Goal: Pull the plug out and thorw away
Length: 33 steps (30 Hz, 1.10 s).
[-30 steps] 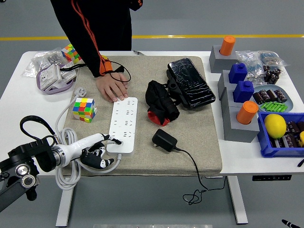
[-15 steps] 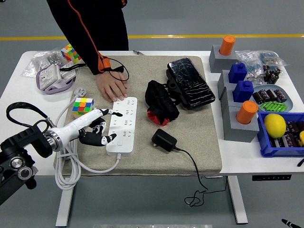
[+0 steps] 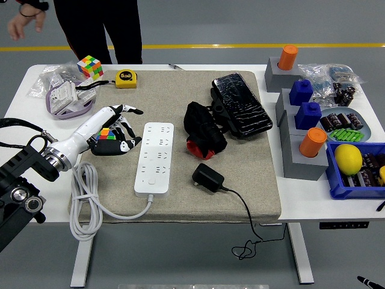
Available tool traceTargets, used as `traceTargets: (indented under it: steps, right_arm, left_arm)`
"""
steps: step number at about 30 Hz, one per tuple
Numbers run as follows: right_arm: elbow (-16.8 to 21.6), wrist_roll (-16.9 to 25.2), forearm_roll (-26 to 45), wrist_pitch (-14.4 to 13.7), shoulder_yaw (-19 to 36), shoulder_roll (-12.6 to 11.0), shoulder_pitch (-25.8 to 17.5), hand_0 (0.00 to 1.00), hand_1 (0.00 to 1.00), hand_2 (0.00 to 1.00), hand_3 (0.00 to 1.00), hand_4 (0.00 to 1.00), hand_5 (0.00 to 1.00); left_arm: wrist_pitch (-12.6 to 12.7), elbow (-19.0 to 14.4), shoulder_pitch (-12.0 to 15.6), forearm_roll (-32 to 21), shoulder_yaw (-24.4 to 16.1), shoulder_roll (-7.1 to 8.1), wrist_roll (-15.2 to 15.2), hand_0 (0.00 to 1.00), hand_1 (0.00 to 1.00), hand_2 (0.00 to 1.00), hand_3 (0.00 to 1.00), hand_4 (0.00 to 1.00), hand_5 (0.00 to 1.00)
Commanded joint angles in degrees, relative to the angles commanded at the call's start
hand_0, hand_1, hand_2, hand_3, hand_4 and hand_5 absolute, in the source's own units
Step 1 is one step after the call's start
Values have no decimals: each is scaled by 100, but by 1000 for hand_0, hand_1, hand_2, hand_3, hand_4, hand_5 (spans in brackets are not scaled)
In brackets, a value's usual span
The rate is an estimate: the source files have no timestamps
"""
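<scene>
A white power strip (image 3: 153, 158) lies lengthwise on the beige mat (image 3: 252, 180), with no plug in its sockets. Its thick white cable (image 3: 84, 205) loops off the near left end. A black plug adapter (image 3: 207, 177) lies on the mat to the right of the strip, and its thin black cord (image 3: 243, 211) runs over the table's near edge. My left hand (image 3: 117, 129) is to the left of the strip's far end, fingers spread and holding nothing, partly over a Rubik's cube (image 3: 107, 133). The right arm is out of view.
A black and red bundle (image 3: 203, 129) and a black wrapped device (image 3: 242, 103) lie on the mat's far part. A yellow tape measure (image 3: 125, 78), a second cube (image 3: 90, 65) and bags (image 3: 60, 90) sit far left. Grey blocks (image 3: 304, 153) and a blue bin (image 3: 355, 174) stand at the right. A person (image 3: 90, 24) stands far left.
The person's hand has lifted off the power strip and the person has stepped back to the left. My left hand has moved from the strip's near end up and left over the Rubik's cube.
</scene>
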Motion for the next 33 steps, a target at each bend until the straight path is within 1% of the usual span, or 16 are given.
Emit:
traceTargets:
  steps: [2, 3, 8, 9, 14, 15, 17, 22, 28, 32, 33]
  right_arm:
    - [-3, -3, 6, 1, -25, -8, -9, 632, 626, 619, 567, 987, 450]
    - [-5, -4, 12, 2, -39, -10, -15, 632, 626, 619, 568, 987, 450]
    - [-6, -7, 24, 5, -76, 0, -35, 632, 626, 619, 568, 987, 450]
    - [-7, -4, 24, 6, -76, 4, -42, 631, 626, 619, 568, 988, 451]
    - [-14, 28, 26, 34, -33, 16, -84, 631, 626, 619, 568, 988, 451]
    - [-15, 36, 20, 41, -18, 17, -97, 633, 626, 622, 568, 991, 450]
    - [-22, 51, -32, 46, 49, 24, -144, 633, 626, 622, 568, 991, 450]
    - [-28, 71, -85, 96, 162, 62, -205, 642, 634, 632, 579, 998, 447]
    - [-41, 102, -149, 162, 286, 69, -286, 644, 640, 637, 591, 998, 456]
    - [-50, 105, -181, 173, 344, 48, -357, 644, 640, 637, 591, 998, 456]
    - [-51, 102, -201, 169, 369, 40, -375, 652, 652, 659, 619, 998, 496]
  left_arm:
    - [16, 8, 4, -15, -22, 8, -18, 838, 907, 883, 893, 998, 532]
    - [30, 15, 4, -31, -28, 8, -39, 998, 998, 998, 968, 998, 773]
    - [29, 29, 16, -46, -39, 2, -48, 998, 998, 998, 968, 998, 773]
    - [22, 29, 18, -47, -36, 1, -45, 998, 998, 998, 976, 998, 818]
    - [6, 18, 39, -62, -56, -8, -40, 998, 998, 998, 976, 998, 818]
    - [6, 12, 56, -60, -68, -13, -40, 998, 998, 998, 973, 998, 837]
    - [0, -3, 109, -63, -98, -22, -33, 998, 998, 998, 973, 998, 837]
    - [-14, 14, 213, -62, -208, -96, -8, 998, 998, 998, 970, 998, 841]
    - [-55, 49, 199, -80, -202, -121, 17, 998, 998, 998, 967, 998, 840]
    - [-65, 78, 221, -89, -230, -185, 24, 998, 998, 998, 967, 998, 840]
    - [-66, 90, 224, -91, -231, -205, 25, 998, 998, 998, 966, 998, 842]
